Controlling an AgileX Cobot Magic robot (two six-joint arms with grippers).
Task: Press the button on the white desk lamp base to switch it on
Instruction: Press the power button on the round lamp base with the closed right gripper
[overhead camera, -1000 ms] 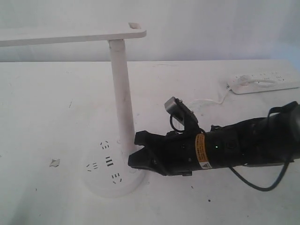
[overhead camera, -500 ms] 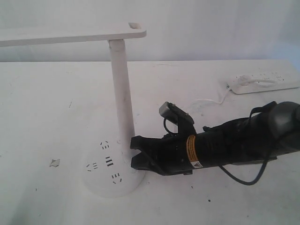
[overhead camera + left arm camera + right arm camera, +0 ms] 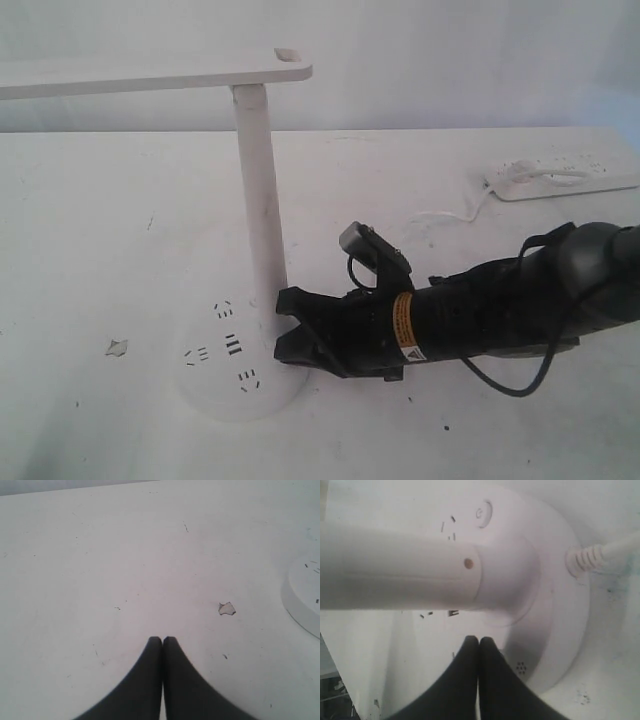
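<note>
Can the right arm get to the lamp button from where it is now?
Probably not straight on: the right gripper, jaws shut, is at the white desk lamp base, with the column between it and the button.

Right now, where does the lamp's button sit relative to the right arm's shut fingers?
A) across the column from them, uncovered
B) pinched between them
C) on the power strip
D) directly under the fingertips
A: in the right wrist view the button lies bare on the lamp base, with the column between it and the right fingers, which are shut on nothing.
</note>
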